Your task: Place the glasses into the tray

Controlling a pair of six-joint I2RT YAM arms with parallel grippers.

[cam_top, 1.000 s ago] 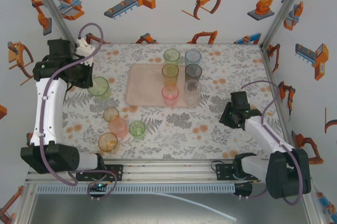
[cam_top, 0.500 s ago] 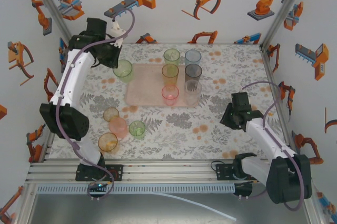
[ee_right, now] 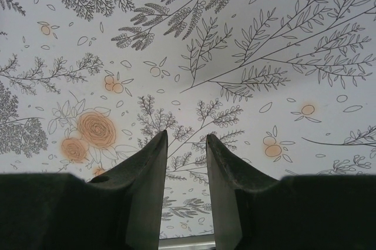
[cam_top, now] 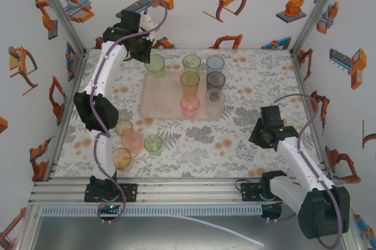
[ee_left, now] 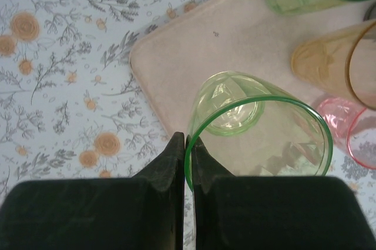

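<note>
My left gripper [cam_top: 148,56] is shut on the rim of a green glass [cam_top: 155,65], one finger inside the rim and one outside. It holds the glass above the far left corner of the pale pink tray [cam_top: 160,97]. From the left wrist, the fingertips [ee_left: 178,147] pinch the green rim of the glass [ee_left: 258,138] over the tray [ee_left: 194,56]. Several glasses stand on the tray's right half, among them green [cam_top: 191,62], amber [cam_top: 190,81] and pink [cam_top: 190,105]. My right gripper [cam_top: 258,137] hangs open low over the table at the right, with nothing between its jaws [ee_right: 186,138].
Several more glasses stand on the floral tabletop at the near left: amber [cam_top: 124,127], pink [cam_top: 132,141], green [cam_top: 153,144] and orange [cam_top: 120,158]. The left half of the tray is bare. Frame posts rise at the table's far corners.
My left arm has carried the green glass from the table's left side over to the tray's far left corner. The right arm has barely moved.
</note>
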